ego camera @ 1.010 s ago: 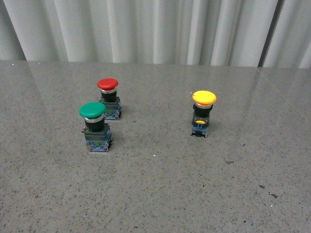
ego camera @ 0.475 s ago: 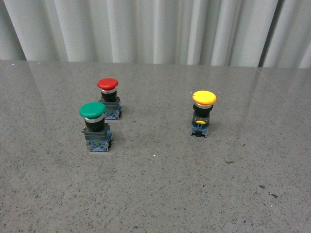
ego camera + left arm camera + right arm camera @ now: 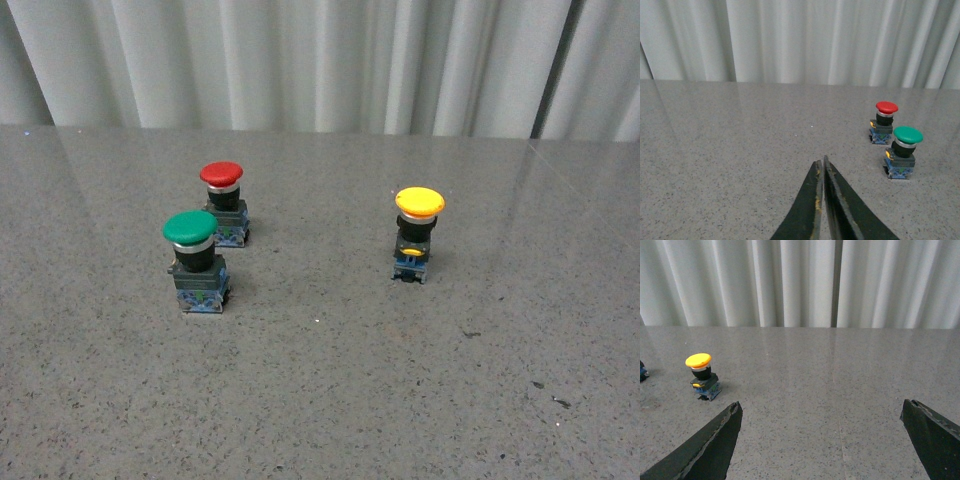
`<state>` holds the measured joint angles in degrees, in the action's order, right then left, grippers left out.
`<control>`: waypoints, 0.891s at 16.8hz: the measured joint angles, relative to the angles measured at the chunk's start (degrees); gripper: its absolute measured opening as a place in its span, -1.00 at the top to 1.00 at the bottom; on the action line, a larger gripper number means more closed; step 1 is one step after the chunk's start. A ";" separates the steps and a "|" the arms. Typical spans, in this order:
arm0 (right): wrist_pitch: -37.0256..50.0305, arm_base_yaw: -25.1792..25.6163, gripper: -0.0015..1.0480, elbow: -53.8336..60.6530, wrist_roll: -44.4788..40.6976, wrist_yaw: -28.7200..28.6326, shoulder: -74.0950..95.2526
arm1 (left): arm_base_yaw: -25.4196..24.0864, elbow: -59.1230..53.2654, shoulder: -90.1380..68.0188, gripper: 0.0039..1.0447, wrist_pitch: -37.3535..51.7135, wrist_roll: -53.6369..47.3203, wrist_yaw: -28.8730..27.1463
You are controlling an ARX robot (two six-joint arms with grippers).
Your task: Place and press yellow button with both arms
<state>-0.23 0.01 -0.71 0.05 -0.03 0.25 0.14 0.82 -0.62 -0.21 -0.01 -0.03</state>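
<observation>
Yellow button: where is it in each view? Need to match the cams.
Front: yellow button stands right of centre.
Left wrist: not in it.
Right wrist: it stands ahead of the open right gripper, off to one side.
Shared landmark: the white curtain at the back, in all three.

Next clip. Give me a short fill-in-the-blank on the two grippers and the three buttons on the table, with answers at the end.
1. In its wrist view, the left gripper is ____, with nothing between its fingers.
2. In its wrist view, the right gripper is wide ____.
3. The red button stands closest to the ____ button.
4. In the front view, the yellow button stands to the ____ of the green button.

Missing words: shut; open; green; right.
</observation>
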 joint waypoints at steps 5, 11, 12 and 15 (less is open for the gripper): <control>0.00 0.00 -0.87 0.00 0.00 0.00 0.00 | 0.00 0.00 0.02 -0.23 -0.02 -0.02 0.00; -3.26 5.01 -0.87 -6.10 15.69 -9.84 8.76 | 0.00 0.00 0.00 -0.88 0.00 -0.02 0.02; -1.01 4.70 -0.87 -7.93 17.11 -10.12 10.38 | 0.00 0.00 0.00 -0.88 0.00 -0.02 0.02; 8.55 1.68 -0.87 -15.50 18.73 -10.23 18.64 | 0.00 0.00 0.00 -0.88 0.02 -0.02 0.00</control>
<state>8.32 1.69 -16.21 18.79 -10.26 18.90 0.14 0.82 -0.62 -0.19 -0.03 -0.03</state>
